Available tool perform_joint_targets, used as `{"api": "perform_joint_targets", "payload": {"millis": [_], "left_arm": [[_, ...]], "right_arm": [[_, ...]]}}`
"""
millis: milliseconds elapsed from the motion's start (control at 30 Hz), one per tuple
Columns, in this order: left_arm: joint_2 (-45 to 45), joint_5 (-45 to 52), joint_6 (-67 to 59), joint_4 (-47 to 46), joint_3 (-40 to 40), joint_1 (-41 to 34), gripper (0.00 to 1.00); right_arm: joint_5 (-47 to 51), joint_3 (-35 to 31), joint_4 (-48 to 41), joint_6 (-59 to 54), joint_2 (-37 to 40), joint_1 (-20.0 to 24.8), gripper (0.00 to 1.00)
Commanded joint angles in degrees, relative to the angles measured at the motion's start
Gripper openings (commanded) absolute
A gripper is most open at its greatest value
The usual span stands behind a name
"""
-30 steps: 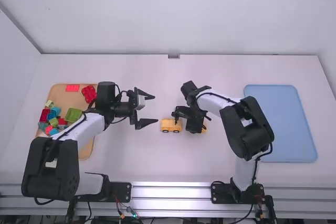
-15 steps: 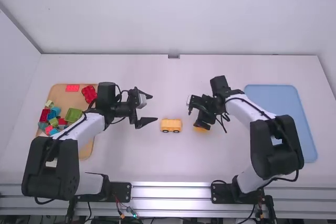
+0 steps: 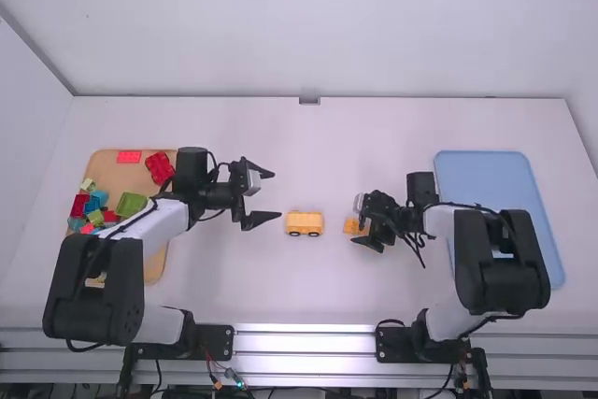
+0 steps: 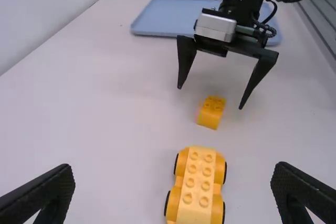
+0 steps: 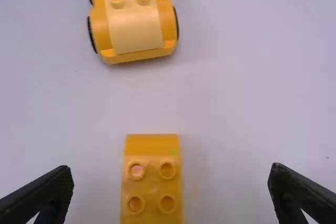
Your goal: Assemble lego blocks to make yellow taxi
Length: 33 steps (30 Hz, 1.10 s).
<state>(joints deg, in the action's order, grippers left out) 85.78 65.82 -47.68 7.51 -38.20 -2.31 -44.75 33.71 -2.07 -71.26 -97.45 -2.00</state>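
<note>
Right claw: shifted away from car, fingers spread about block. Left claw: open. Block: on table, ungripped, apart from car; pick-up probably next, joining to follow.

From beside the car, the right gripper has been drawn rightward; more of the block has been uncovered.

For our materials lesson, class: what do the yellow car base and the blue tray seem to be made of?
Yellow car base: probably hard plastic, smooth with a slight sheen; moulded round studs suggest it.

Blue tray: perhaps plastic, smooth and evenly coloured, though painted metal is possible.
</note>
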Motion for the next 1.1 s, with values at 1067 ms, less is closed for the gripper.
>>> {"api": "perform_joint_targets", "payload": {"millis": [1067], "left_arm": [[0.5, 2.4, -1.5, -0.9, 0.9, -2.6, 0.99]], "right_arm": [[-8.2, -2.6, 5.7, -2.1, -7.5, 5.4, 0.68]]}}
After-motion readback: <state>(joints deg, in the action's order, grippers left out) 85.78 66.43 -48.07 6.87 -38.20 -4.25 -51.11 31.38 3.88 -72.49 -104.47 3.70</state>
